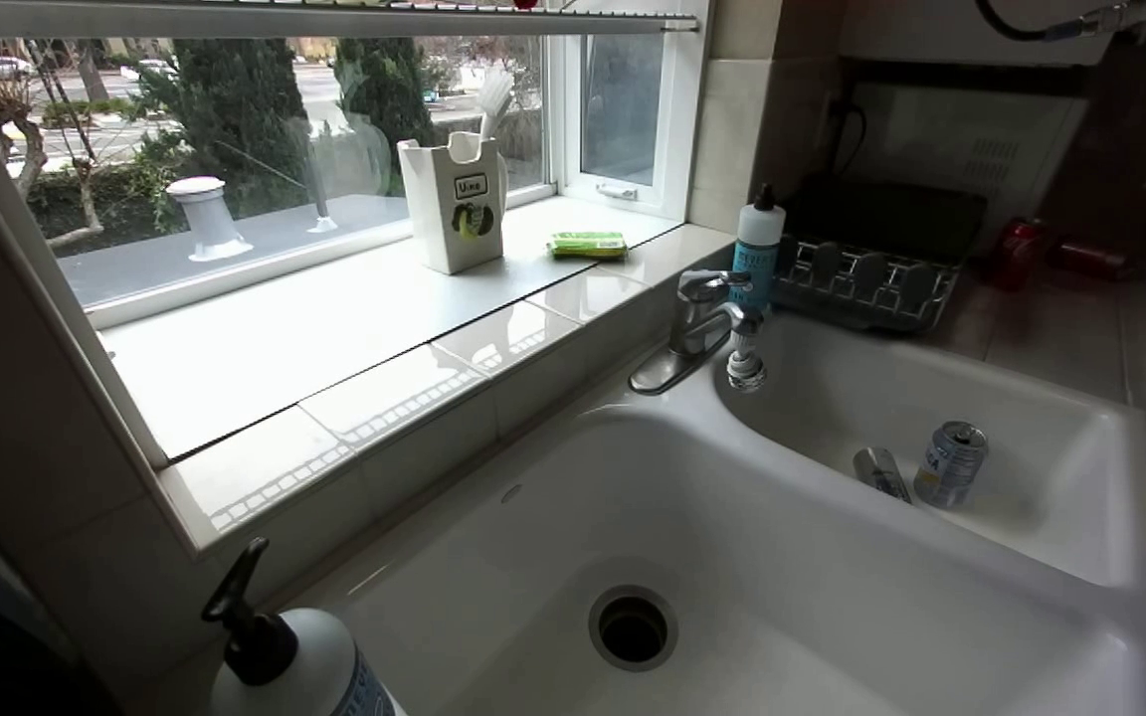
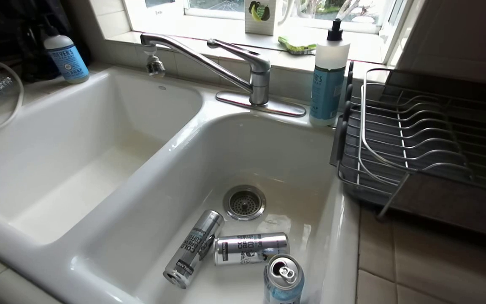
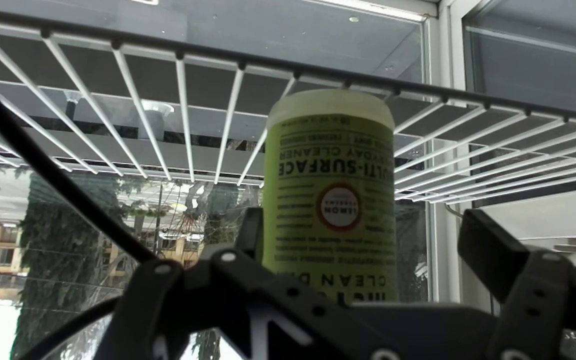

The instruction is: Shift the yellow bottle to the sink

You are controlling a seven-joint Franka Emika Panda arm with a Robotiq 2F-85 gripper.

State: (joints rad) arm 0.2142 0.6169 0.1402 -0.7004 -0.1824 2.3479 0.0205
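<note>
At a wire shelf (image 3: 241, 65), the gripper (image 3: 368, 235) stands with its fingers (image 3: 493, 257) spread, pinching nothing. The yellow bottle (image 3: 330, 200) appears off-centre in the gap: just beside the finger at the left of the wrist view, apart from the finger at the right. Contact on the left, and the depth of reach, cannot be confirmed. That view is inverted; the bottle itself stands upright on the bars, base just behind the front edge, its top out of sight.

The step in hand is judged to be the grasp. A small sideways correction should even the gap first; otherwise 1 finger may shove the bottle along the bars before the 2nd arrives. The squeeze should be slow and moderate, as the plastic may give. A straight lift should precede any retreat, so that the base clears the edge.

In an exterior view, the sink (image 2: 137, 173) shows 2 basins. The basin beside the dish rack (image 2: 424, 153) holds 3 cans (image 2: 251, 249), 2 lying and 1 upright. The tap (image 2: 260, 84) rises at the back, near the divider. Set-down should keep clear of both tap and cans.
</note>
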